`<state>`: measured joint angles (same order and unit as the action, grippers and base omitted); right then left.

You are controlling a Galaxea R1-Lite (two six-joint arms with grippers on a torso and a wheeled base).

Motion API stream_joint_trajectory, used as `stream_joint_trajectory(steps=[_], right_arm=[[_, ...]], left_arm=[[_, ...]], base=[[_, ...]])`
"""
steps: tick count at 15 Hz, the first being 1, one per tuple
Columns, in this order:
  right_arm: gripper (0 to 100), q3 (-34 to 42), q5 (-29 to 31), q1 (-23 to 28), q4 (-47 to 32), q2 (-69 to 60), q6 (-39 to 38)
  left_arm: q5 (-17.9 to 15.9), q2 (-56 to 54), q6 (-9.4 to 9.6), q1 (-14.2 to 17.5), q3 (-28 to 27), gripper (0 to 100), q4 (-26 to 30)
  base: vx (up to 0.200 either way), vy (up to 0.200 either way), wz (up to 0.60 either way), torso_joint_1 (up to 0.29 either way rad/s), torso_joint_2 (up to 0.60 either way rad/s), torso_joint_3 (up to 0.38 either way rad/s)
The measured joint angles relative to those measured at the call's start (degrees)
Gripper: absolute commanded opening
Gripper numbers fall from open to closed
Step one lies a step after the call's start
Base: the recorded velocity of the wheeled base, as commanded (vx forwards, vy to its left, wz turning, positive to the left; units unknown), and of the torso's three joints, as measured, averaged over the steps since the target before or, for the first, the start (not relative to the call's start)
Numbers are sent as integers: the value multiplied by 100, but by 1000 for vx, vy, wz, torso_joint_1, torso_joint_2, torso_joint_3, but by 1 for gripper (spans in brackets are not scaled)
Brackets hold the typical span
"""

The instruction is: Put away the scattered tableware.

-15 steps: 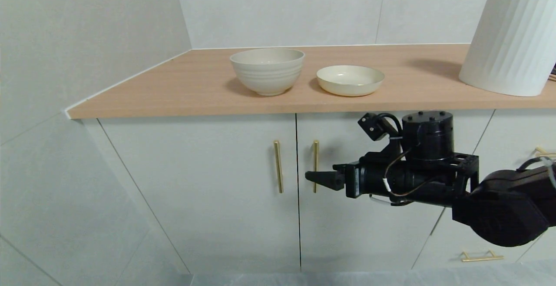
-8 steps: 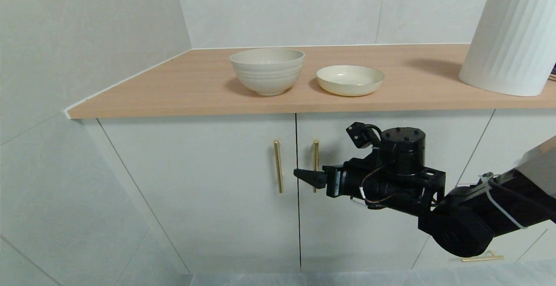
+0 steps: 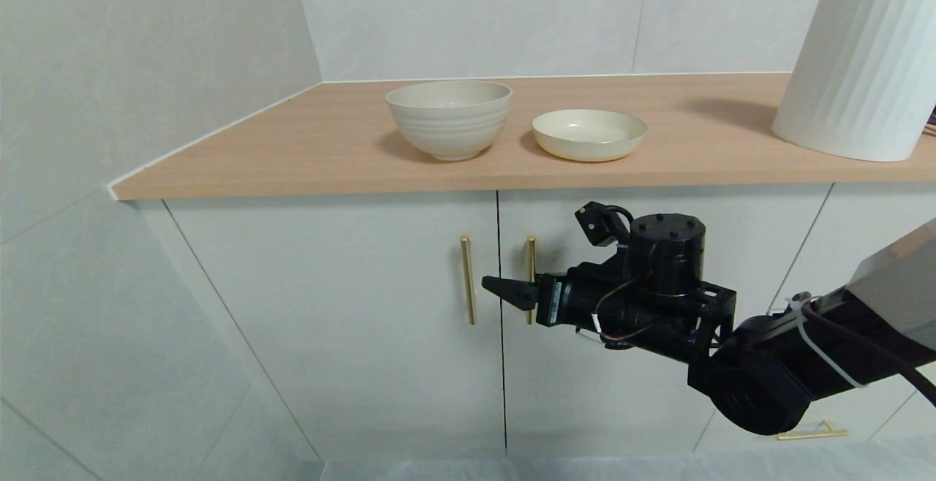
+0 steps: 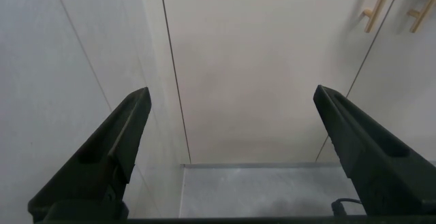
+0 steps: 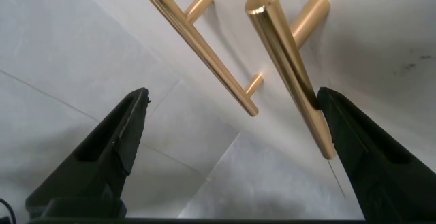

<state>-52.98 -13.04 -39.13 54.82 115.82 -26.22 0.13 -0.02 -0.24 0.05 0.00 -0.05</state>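
Bowl (image 3: 449,119) left of dish (image 3: 589,134) on countertop (image 3: 292,152)

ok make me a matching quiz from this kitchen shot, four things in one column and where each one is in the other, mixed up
Things:
1. deep bowl
2. shallow dish
3. white ribbed container
4. right gripper

Places:
a. below the counter, in front of the gold handles on the cabinet doors
b. on the counter, just right of the deep bowl
c. on the counter, closest to its left end
d. at the counter's right end

Pairs: 1-c, 2-b, 3-d, 4-a
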Motion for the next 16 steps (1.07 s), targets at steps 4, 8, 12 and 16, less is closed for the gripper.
stream_joint_trajectory(steps=[4,8,12,16], right_arm=[[100,78,-11,-67,96,-9,-11],[100,317,-66,-194,66,-162,-5],[100,530,-101,-286,33,-394,-10],[100,712,-268,-351,-375,-708,-5]], left_arm=[[-2,0,0,0,0,100,2],[0,0,0,0,0,100,0],[2,0,0,0,0,100,0],[-2,0,2,0,0,100,-2]], base=[[0,0,0,0,0,0],[0,0,0,0,0,0],[0,0,0,0,0,0],[0,0,0,0,0,0]])
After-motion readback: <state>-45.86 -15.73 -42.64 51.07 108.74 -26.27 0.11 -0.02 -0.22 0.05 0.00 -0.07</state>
